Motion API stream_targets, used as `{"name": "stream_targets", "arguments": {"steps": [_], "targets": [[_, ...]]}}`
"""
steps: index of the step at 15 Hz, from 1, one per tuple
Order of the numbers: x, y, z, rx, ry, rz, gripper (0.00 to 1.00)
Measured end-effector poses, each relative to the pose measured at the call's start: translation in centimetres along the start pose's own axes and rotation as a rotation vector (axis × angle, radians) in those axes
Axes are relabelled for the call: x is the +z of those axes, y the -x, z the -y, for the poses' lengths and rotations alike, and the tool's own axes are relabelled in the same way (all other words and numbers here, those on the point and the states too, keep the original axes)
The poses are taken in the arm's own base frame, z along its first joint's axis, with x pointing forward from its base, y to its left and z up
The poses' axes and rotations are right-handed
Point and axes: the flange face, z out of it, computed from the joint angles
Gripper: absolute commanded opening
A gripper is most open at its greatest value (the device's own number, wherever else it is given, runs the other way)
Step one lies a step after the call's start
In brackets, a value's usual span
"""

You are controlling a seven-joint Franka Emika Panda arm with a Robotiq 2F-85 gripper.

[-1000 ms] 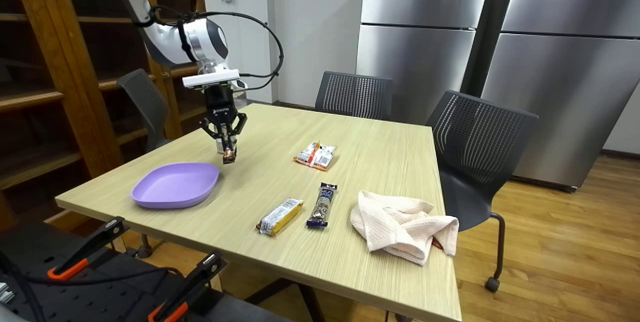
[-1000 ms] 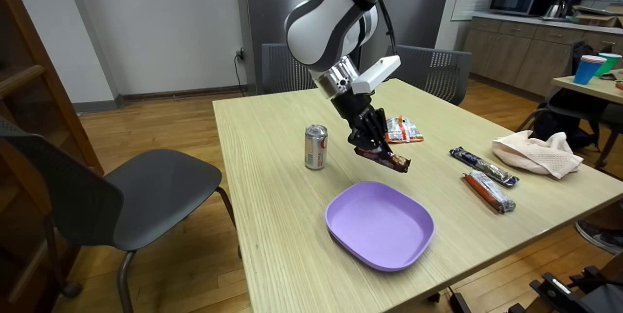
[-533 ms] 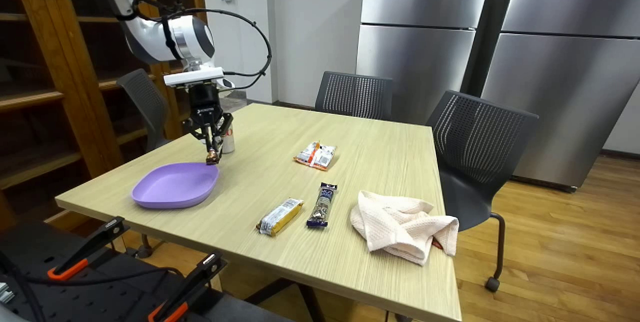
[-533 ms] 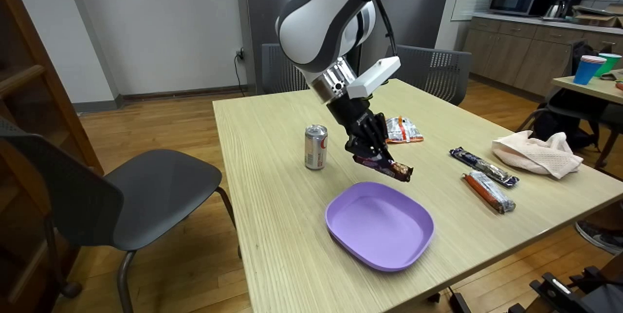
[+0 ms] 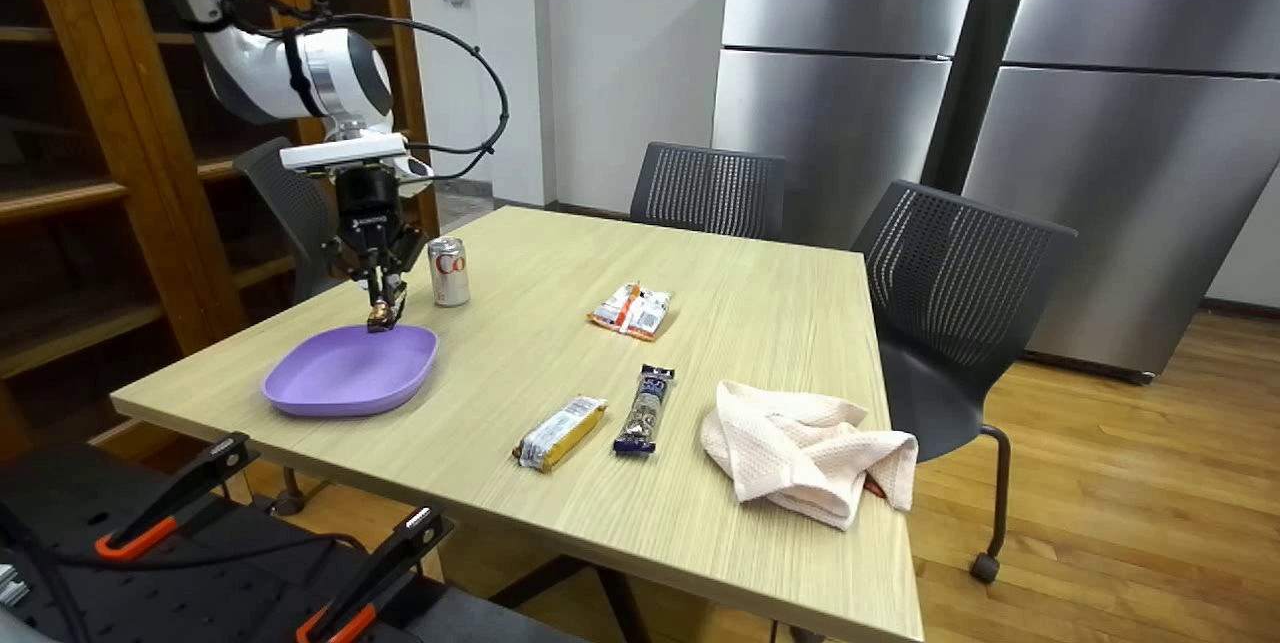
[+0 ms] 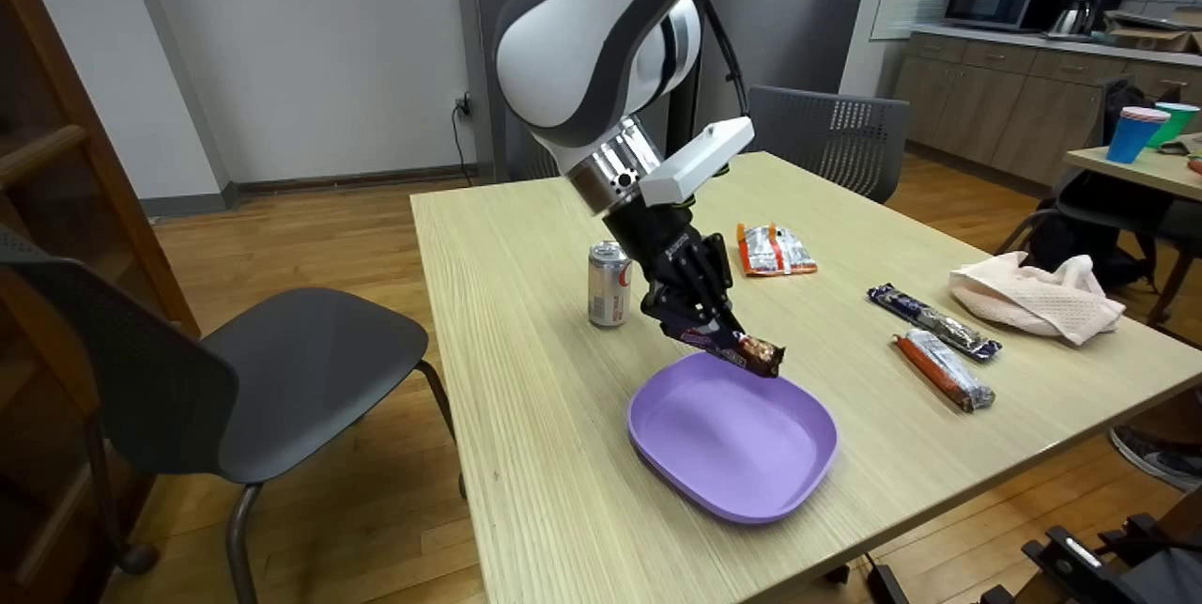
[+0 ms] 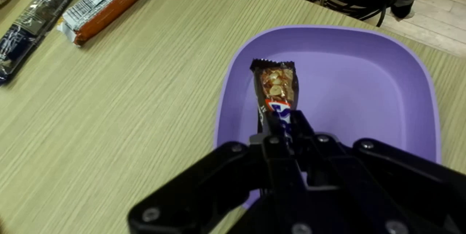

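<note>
My gripper [image 7: 285, 123] is shut on a dark-wrapped snack bar [image 7: 276, 84] with a nut picture and a red, white and blue logo. The fingers grip its middle, and part of it is hidden behind them. In both exterior views the gripper [image 5: 382, 285] [image 6: 706, 315] holds the bar [image 5: 381, 316] [image 6: 757, 356] tilted, above the far rim of a purple plate [image 5: 350, 373] [image 6: 732, 444]. The plate [image 7: 349, 88] lies beneath the bar in the wrist view and has nothing in it. A silver soda can [image 5: 449, 273] [image 6: 609, 285] stands upright on the table beside the gripper.
A silver-and-orange snack bag [image 5: 632, 311] [image 6: 776, 251], a dark blue bar [image 5: 645, 410] [image 7: 34, 19], an orange-and-white bar [image 5: 562, 433] [image 7: 105, 8] and a crumpled pale pink cloth [image 5: 810, 453] [image 6: 1038, 294] lie on the table. Dark chairs [image 5: 708, 188] [image 6: 310, 388] stand around it.
The gripper has carried the bar towards the plate, from beside it to above its far rim. The can now shows fully in an exterior view. The grip on the bar is unchanged.
</note>
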Motion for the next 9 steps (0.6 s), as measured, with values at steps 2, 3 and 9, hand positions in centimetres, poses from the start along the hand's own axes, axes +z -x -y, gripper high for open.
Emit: {"name": "stream_targets", "arguments": {"steps": [2, 3, 9], "targets": [[0.1, 0.0, 0.9, -0.003, -0.012, 0.004, 0.03], [0.2, 0.0, 1.2, -0.003, -0.018, 0.007, 0.03], [1.6, 0.3, 3.4, -0.013, -0.049, 0.041, 0.03]]}}
